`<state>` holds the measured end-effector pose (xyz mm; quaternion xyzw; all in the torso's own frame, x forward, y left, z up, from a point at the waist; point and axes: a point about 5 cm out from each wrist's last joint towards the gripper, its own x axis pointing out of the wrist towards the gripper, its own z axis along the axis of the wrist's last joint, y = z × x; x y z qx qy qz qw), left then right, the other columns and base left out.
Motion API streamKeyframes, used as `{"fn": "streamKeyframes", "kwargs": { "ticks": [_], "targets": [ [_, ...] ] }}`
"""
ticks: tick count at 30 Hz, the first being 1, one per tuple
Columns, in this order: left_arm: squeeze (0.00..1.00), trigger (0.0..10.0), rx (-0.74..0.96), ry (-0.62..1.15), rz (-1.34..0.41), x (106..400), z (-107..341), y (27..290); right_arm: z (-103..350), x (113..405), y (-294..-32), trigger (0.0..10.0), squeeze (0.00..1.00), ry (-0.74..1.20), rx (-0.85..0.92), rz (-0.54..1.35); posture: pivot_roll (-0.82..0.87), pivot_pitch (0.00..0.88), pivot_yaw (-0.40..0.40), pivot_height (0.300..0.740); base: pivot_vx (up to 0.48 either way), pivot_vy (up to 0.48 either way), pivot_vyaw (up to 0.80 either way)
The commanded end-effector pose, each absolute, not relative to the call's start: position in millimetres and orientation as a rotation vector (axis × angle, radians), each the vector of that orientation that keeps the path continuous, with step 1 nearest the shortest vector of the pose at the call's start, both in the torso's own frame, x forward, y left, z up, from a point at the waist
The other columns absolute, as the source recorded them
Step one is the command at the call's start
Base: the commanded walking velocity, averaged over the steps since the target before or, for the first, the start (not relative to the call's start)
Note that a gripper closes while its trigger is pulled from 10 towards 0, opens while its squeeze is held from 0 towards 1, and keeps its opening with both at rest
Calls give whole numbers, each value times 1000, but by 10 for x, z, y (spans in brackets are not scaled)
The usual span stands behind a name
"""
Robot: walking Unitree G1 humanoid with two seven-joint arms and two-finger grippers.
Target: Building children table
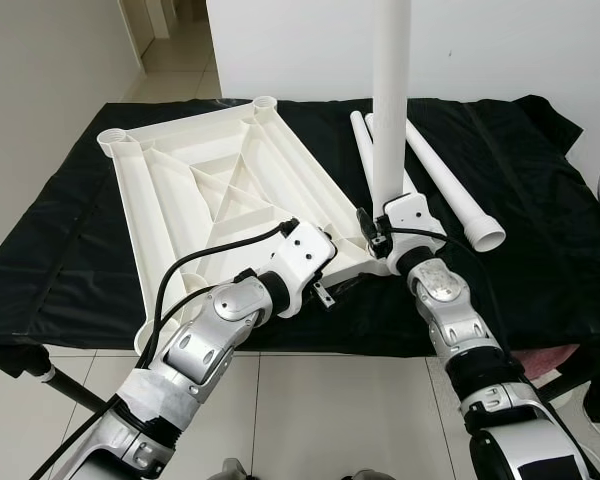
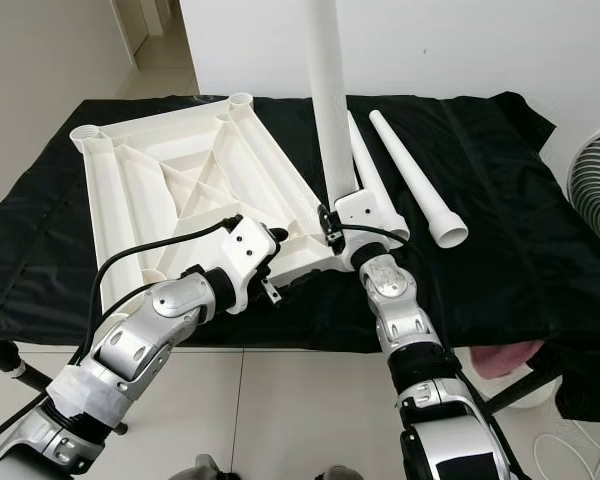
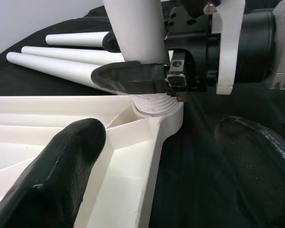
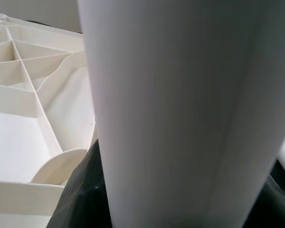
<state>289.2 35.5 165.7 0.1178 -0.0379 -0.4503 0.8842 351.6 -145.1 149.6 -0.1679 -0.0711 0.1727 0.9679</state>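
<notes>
- Left eye view shows the upright leg (image 1: 391, 95) standing in the near right corner socket of the upturned tabletop (image 1: 215, 195), which lies on the black cloth (image 1: 540, 250).
- It looks like light, rigid, smooth plastic, likely to slip when twisted, so a low hold just above the threaded end (image 3: 152, 102) suits it best.
- The right gripper (image 3: 133, 76) clamps the leg there, fingers closed round it.
- The left gripper (image 3: 156, 166) hovers by the corner, fingers spread wide, holding nothing.
- Three spare legs (image 1: 450, 185) lie beside the tabletop.
</notes>
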Motion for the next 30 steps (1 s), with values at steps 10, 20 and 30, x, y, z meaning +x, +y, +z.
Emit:
{"fn": "streamKeyframes", "kwargs": {
  "ticks": [10, 20, 30],
  "targets": [
    [0, 10000, 272, -74, -1035, 2847, 1659, 331, 1152, 3441, -1630, 10000, 0, 24, -122, 280, -117, 59, 68, 740, 0, 0, 0],
    [0, 10000, 272, -80, -1034, 2844, 1679, 335, 1002, 3392, -1652, 10000, 0, 91, -1, 222, -114, 62, 72, 740, 0, 0, 0],
    [0, 10000, 273, -84, -1037, 2842, 1689, 331, 968, 3362, -1659, 10000, 0, 86, 37, 195, -116, 63, 75, 740, 0, 0, 0]
  ]
}}
